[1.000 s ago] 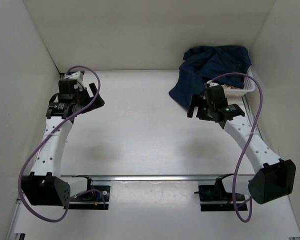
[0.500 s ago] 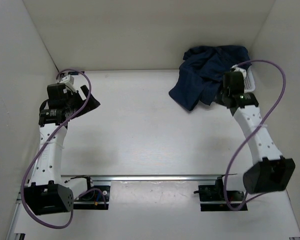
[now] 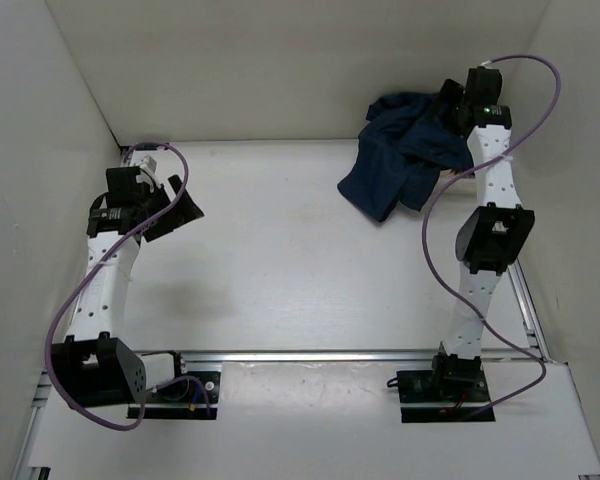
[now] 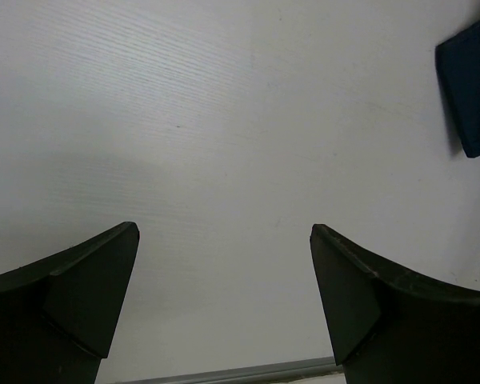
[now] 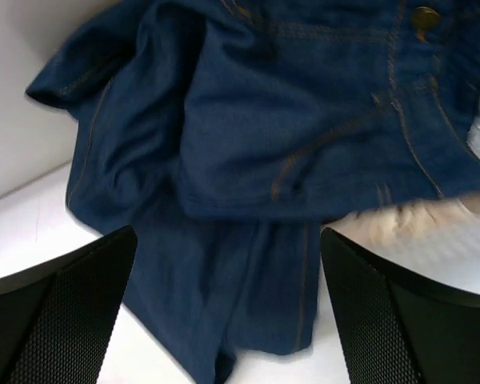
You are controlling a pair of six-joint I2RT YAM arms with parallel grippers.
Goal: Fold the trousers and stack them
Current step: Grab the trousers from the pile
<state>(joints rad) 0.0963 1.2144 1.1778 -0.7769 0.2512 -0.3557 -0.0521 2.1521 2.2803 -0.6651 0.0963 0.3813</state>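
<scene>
The trousers (image 3: pixel 400 150) are dark navy jeans lying crumpled at the back right of the table, one part spilling forward onto the white surface. In the right wrist view the trousers (image 5: pixel 288 136) fill the frame, with tan stitching and a brass button showing. My right gripper (image 3: pixel 452 108) is raised above the back of the heap, and in its own view the right gripper (image 5: pixel 228 240) is open and empty. My left gripper (image 3: pixel 180 208) is far off at the left, and in its own view the left gripper (image 4: pixel 224 232) is open over bare table. A trouser corner (image 4: pixel 472 88) shows at the top right of the left wrist view.
A white mesh basket (image 5: pixel 476 256) lies under the right edge of the jeans, with a bit of pale cloth beside it. White walls close in the back and both sides. A metal rail (image 3: pixel 320 355) runs along the near edge and another along the right side (image 3: pixel 528 305).
My right arm has swung up and back, from over the table in front of the heap to above its rear. My left arm has shifted slightly at the left.
</scene>
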